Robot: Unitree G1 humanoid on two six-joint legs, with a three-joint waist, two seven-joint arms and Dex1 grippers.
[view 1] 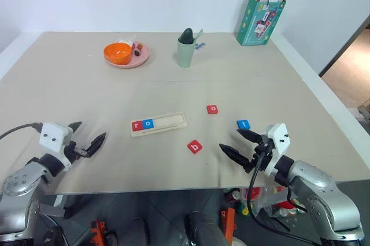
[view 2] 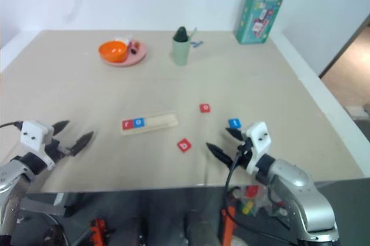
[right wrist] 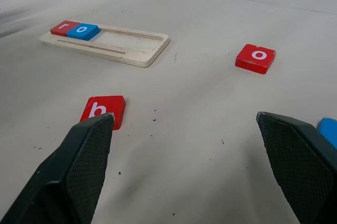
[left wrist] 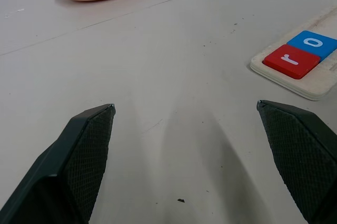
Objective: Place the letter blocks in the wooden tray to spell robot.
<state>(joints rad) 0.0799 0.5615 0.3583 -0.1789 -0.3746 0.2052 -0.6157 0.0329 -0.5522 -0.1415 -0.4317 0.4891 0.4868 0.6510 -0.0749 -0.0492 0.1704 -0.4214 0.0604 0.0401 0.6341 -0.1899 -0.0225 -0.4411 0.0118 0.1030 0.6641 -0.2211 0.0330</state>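
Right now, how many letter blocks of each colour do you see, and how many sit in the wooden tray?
Red letter blocks: 3 (r in the wooden tray, o and b on the table)
Blue letter blocks: 2 (o in the tray, t on the table)
In the tray: 2
Total blocks: 5

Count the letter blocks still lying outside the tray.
3: red b in front of the tray, red o to its right, blue t by the right gripper. The r and blue o already sit in the tray.
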